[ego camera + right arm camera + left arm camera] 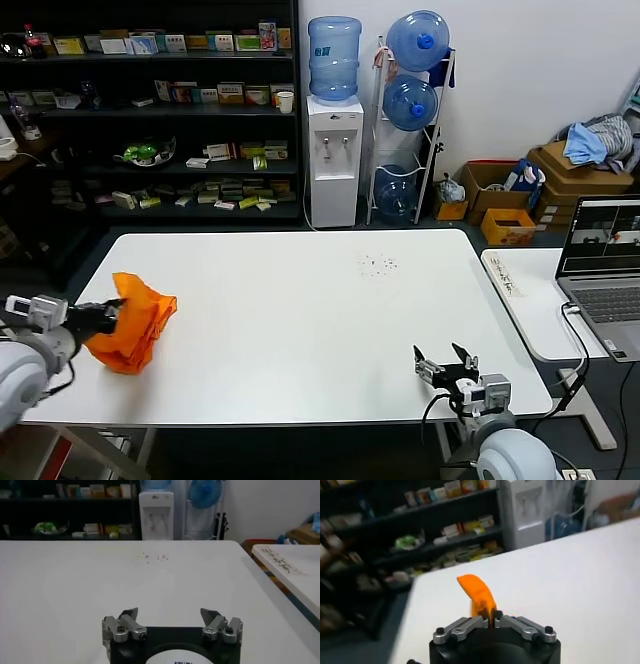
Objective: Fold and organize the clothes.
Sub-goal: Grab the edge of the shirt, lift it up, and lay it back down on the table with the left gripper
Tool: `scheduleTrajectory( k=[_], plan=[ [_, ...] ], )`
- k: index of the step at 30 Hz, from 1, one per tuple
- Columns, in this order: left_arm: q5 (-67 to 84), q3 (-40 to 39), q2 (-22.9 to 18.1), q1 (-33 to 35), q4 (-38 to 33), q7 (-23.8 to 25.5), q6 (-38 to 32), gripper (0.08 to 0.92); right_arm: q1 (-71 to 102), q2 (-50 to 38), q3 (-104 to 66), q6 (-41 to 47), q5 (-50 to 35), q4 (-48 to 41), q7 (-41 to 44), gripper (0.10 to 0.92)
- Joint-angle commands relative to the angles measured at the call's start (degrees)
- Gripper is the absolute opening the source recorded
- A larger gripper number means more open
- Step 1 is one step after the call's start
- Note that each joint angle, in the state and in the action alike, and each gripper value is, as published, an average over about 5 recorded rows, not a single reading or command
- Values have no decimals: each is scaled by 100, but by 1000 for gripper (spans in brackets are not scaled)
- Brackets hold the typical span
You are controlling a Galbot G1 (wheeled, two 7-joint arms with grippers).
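The bright orange T-shirt [135, 320] hangs in a bunched heap at the left edge of the white table [300, 330], its lower part resting on the tabletop. My left gripper [112, 312] is shut on a fold of the shirt at its left side. In the left wrist view a strip of the T-shirt [479, 597] rises from between the closed left gripper [491, 617]. My right gripper [446, 359] is open and empty over the table's front right corner, far from the shirt; it also shows in the right wrist view [170, 616]. No lettering shows on the shirt.
A second white table [530, 300] with an open laptop [605, 280] stands at the right. Behind the table are dark shelves [150, 110], a water dispenser [333, 150], a rack of water bottles [410, 110] and cardboard boxes with blue-grey cloth [585, 145]. Small dark specks [378, 264] lie on the table.
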State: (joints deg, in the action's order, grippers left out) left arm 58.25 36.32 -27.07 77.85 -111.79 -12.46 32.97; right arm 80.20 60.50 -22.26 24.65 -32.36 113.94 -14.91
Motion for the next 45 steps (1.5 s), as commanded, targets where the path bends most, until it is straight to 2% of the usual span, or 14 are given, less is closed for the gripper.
scheduleTrajectory(
  k=[1, 5, 7, 10, 14, 24, 36, 41, 45],
  plan=[
    [3805, -2320, -1956, -1634, -1276, -2649, -328, 124, 55, 201, -77, 76, 136, -83, -58, 823],
    [3318, -2888, -3023, -2361, -568, -2737, -497, 124, 57, 351, -80, 146, 211, -102, -107, 823],
    [3029, -3064, -3420, -2576, -258, -2713, -514, 124, 57, 410, -74, 178, 248, -106, -126, 823],
    [2661, -3285, -3815, -2737, 7, -2662, -505, 124, 62, 458, -75, 216, 279, -98, -146, 823],
    [2232, -3607, -4139, -2797, 178, -2654, -486, 124, 69, 463, -87, 223, 289, -89, -153, 823],
    [1701, -3922, -4790, -2810, 478, -2603, -482, 124, 49, 464, -67, 188, 281, -87, -133, 823],
    [1418, -3963, -5124, -2870, 738, -2571, -496, 124, 25, 452, -49, 155, 277, -59, -109, 823],
    [1194, -3901, -5142, -2837, 872, -2327, -505, 124, 38, 451, -55, 95, 292, -22, -79, 823],
    [852, -3838, -5112, -2749, 895, -1914, -542, 125, 66, 440, -78, -95, 361, -3, 26, 823]
  ],
)
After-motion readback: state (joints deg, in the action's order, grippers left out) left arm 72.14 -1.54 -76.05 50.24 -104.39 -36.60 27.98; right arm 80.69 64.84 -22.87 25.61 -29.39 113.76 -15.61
